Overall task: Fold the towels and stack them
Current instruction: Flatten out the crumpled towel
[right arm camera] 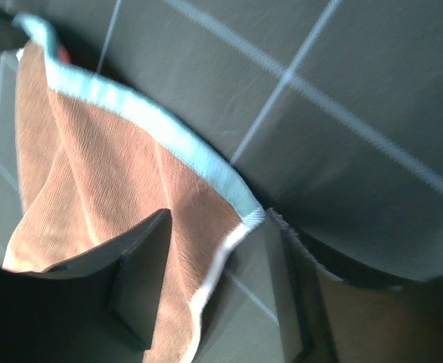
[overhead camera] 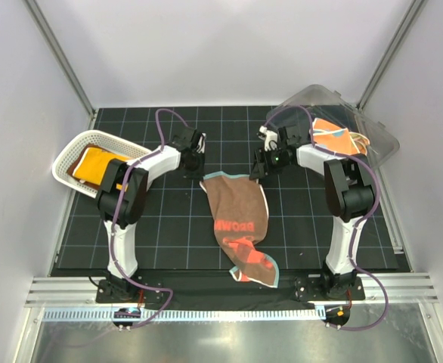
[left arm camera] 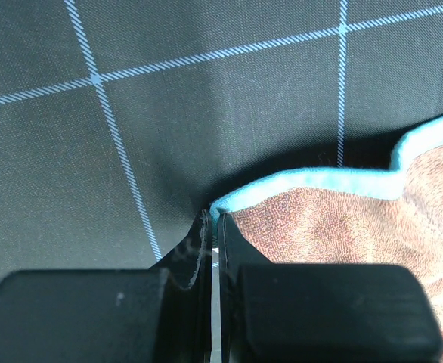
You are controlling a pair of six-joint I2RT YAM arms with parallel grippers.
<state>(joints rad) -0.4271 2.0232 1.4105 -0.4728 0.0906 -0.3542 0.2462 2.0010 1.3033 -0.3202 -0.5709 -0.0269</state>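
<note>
noted brown towel [overhead camera: 236,219] unfolded mid-mat, far-left corner pinched in left gripper [left arm camera: 215,219], far-right corner between parted right gripper [right arm camera: 220,227] jaws, more towels [overhead camera: 331,136] in far-right bin [overhead camera: 380,140]; folding judged barely begun.

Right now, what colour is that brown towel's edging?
The edging is light turquoise; clearest in right wrist view.

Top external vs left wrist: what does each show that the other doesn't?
Only top external: the white basket holding a yellow towel, the clear bin with orange towels, and the whole brown towel, its near end twisted. Only left wrist: the left gripper up close, jaws shut on that towel's teal-edged corner. Both: the brown towel and the black grid mat.
</note>
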